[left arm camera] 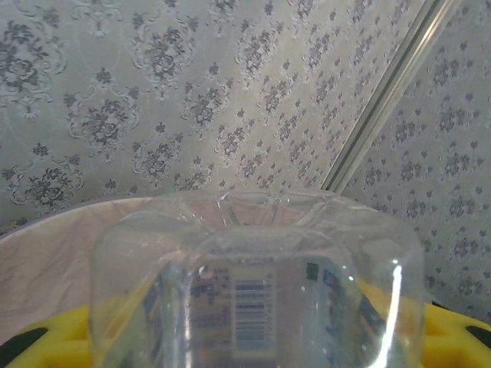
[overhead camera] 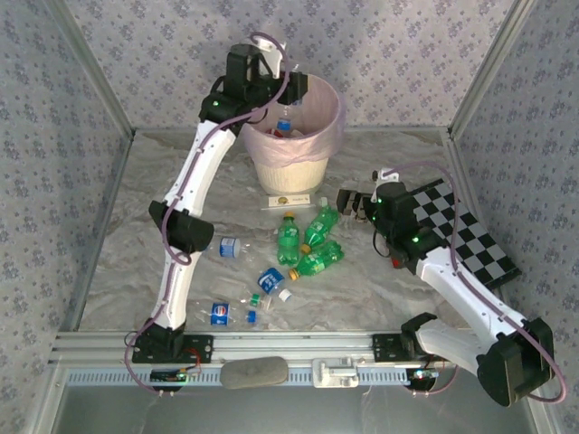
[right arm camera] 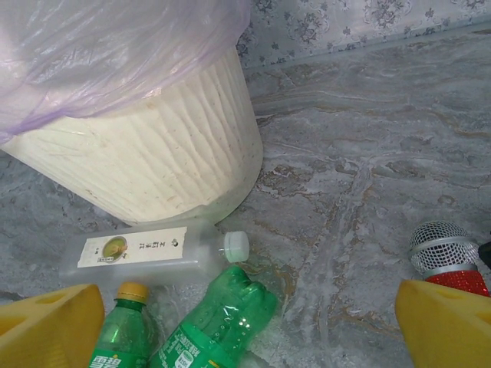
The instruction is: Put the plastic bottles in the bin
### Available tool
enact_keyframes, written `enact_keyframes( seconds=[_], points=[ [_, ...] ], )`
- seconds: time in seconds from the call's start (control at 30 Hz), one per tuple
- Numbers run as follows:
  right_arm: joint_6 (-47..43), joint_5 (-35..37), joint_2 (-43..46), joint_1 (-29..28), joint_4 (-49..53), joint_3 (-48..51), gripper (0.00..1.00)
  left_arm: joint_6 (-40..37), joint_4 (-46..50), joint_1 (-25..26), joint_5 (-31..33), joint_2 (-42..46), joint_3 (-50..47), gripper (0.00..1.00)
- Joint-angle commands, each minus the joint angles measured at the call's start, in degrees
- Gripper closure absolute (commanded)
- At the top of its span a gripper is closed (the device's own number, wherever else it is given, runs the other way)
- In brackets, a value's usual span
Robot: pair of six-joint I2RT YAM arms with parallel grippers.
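Left wrist: left tool [left arm camera: 245, 349] pinches a clear bottle [left arm camera: 257, 284] above the bin [overhead camera: 289, 167]; best released squarely over the opening

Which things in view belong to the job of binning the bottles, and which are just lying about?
Part of the job:
- bin
- clear bottle, held in the left gripper above the bin
- three green bottles
- blue-labelled bottles

Just lying about:
- checkerboard
- microphone
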State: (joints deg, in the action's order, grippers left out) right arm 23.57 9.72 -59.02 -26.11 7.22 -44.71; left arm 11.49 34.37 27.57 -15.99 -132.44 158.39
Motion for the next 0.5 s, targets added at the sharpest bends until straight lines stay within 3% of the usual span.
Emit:
enact_keyframes(
  seconds=[0.0,0.2,0.37,0.47],
  points=[
    [1.5,0.8,1.6,0.4,0.8,0.9,0.01,-4.7,1.8,0.3,2.2,-1.6,2.3,0.47],
    [1.8,0.9,2.7,0.5,1.3,1.1,0.01,-5.7,3.2,0.3,2.5,-3.2,2.3,0.41],
    [2.1,0.7,2.7,0.7,1.2,1.1,0.01,-6.5,4.3,0.4,2.4,-3.5,2.1,0.03],
    [2.4,0.5,2.7,0.8,0.8,1.3,0.01,-6.8,4.2,0.4,2.4,-3.1,2.2,0.00]
  ],
)
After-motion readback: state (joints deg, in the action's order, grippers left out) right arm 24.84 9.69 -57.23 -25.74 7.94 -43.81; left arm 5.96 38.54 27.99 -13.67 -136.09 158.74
